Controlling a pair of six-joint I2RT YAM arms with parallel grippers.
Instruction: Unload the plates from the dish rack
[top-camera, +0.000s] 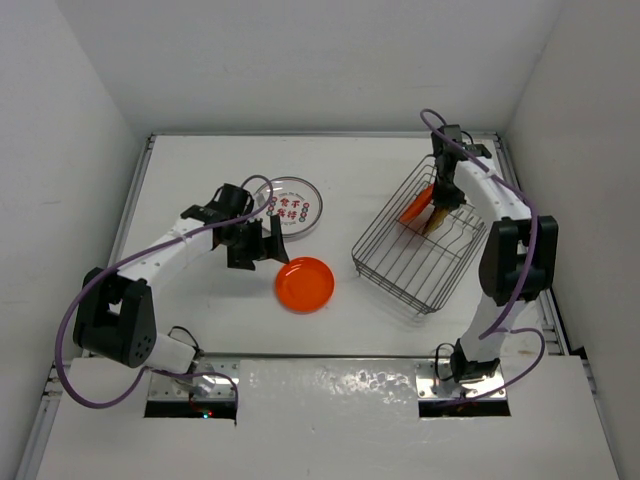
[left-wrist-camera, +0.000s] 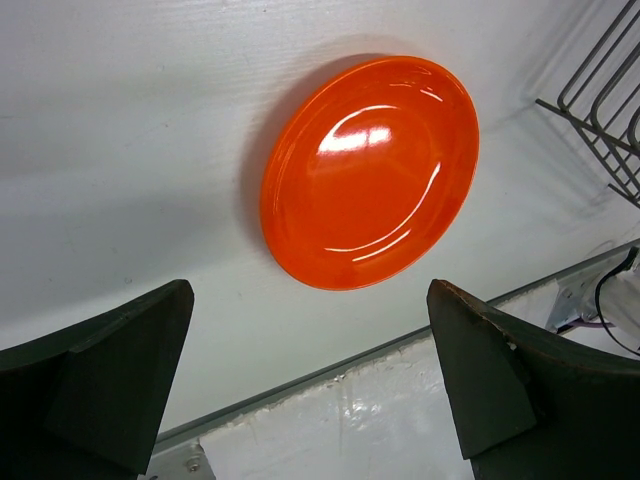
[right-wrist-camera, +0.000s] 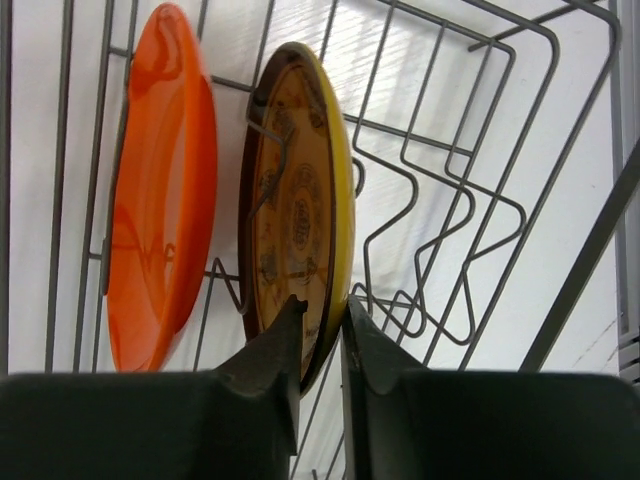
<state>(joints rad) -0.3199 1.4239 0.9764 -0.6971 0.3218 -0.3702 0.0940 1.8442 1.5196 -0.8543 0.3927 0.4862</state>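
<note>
The dark wire dish rack stands at the right. An orange plate and a yellow-olive plate stand upright in its far end. My right gripper is shut on the rim of the yellow-olive plate, one finger on each face; the orange plate stands beside it. A second orange plate lies flat on the table. The white plate with red characters lies behind it. My left gripper is open and empty, just left of the flat orange plate.
The table's raised near edge runs below the flat orange plate. A corner of the rack shows in the left wrist view. White walls enclose the table on three sides.
</note>
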